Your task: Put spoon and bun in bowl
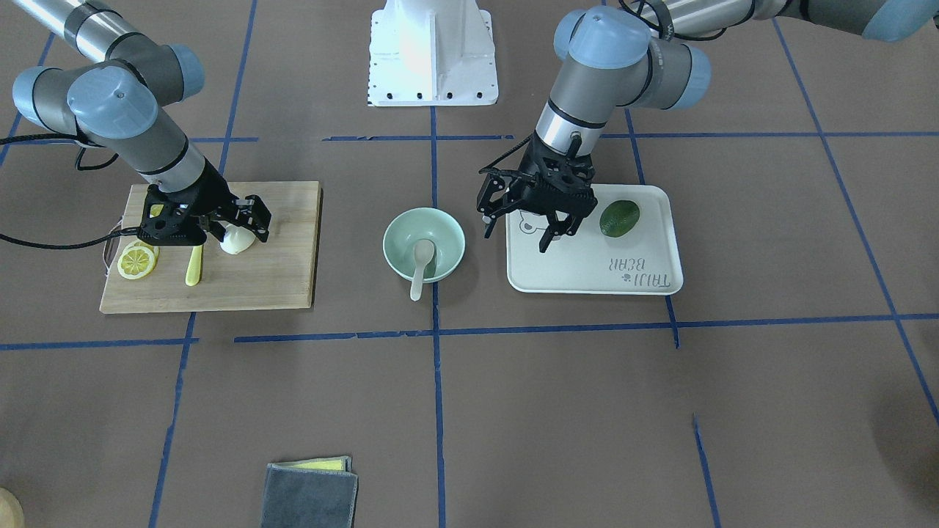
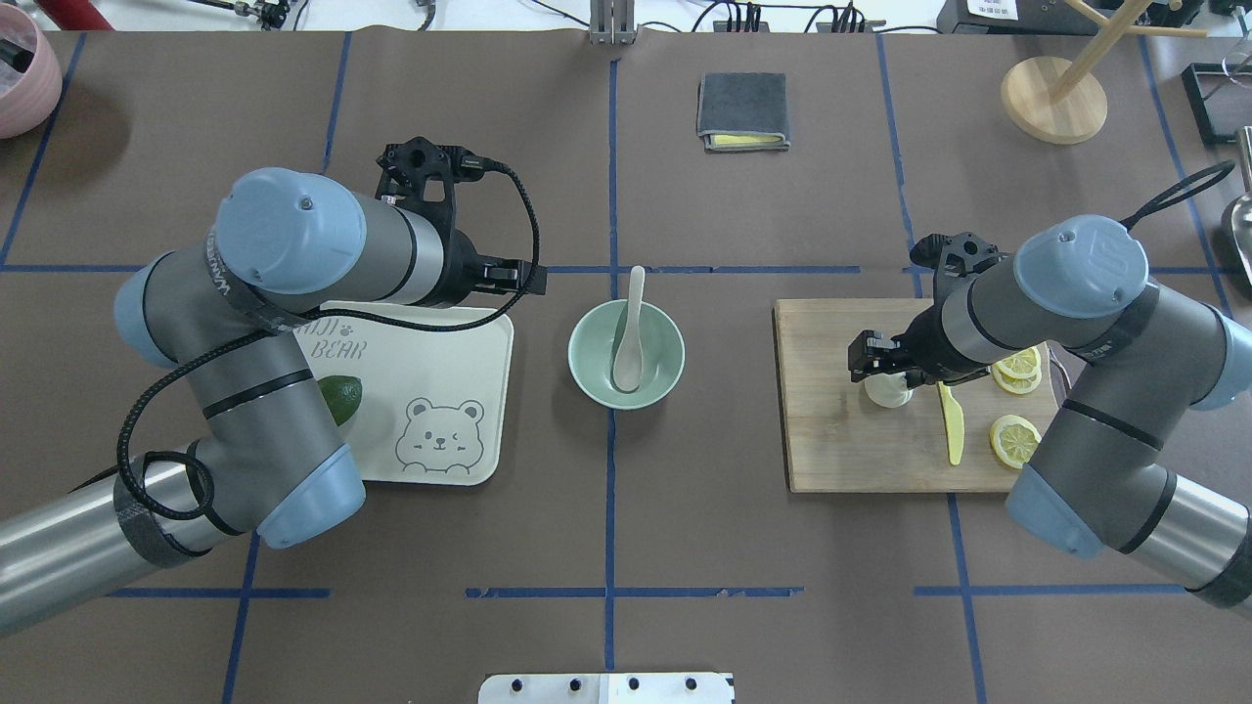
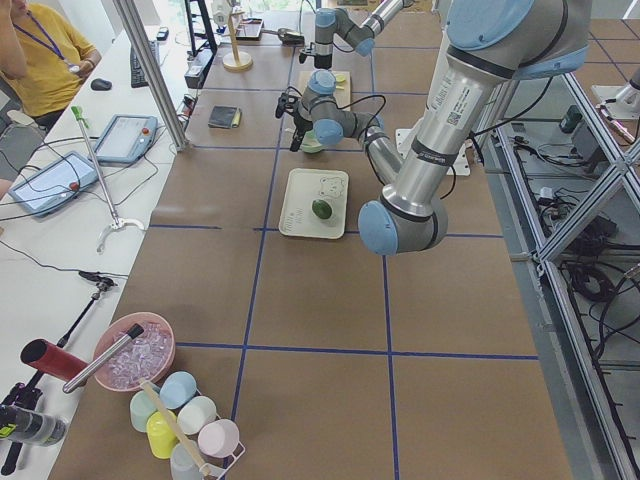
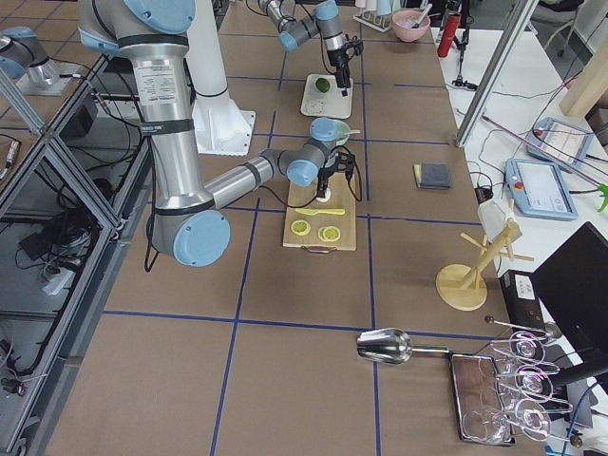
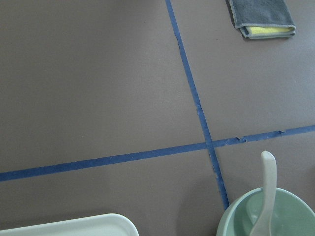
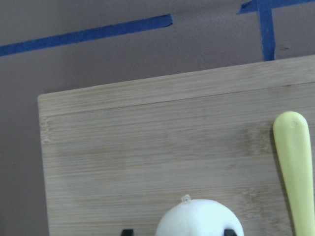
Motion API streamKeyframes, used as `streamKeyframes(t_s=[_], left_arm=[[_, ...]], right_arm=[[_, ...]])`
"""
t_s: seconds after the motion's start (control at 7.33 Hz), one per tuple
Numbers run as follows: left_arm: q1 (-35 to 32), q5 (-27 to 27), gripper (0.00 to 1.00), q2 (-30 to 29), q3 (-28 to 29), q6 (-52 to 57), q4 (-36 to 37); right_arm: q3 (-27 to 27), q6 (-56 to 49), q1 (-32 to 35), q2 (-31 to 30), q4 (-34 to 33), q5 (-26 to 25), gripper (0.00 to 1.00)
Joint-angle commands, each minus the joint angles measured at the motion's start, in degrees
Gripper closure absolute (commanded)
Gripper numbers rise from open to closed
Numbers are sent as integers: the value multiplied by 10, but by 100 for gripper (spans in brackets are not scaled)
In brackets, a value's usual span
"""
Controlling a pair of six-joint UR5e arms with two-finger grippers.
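Note:
The off-white spoon lies in the mint-green bowl at the table's centre, its handle over the rim. Both also show in the overhead view, the spoon and the bowl, and in the left wrist view, the spoon and the bowl. The white bun sits on the wooden cutting board. My right gripper is low over the bun, open, with a finger on each side of it. My left gripper is open and empty above the tray's edge beside the bowl.
A yellow plastic knife and lemon slices lie on the board next to the bun. A white bear tray holds a green fruit. A folded grey cloth lies at the operators' side.

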Motion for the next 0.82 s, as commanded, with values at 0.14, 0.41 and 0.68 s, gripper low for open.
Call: streamKeyframes(t_s=[0.14,0.41,0.68], left_arm=[[0,-1,5,-1,1,-1,0],[-1,0,5,0,-6,-1,0],[-11,-2,5,2,-18,1,-1]], right_arm=[[5,0,0,1,-4,3,100],[33,3,3,15,-24,3,100],[32,71,-4,157,-137,-12,100]])
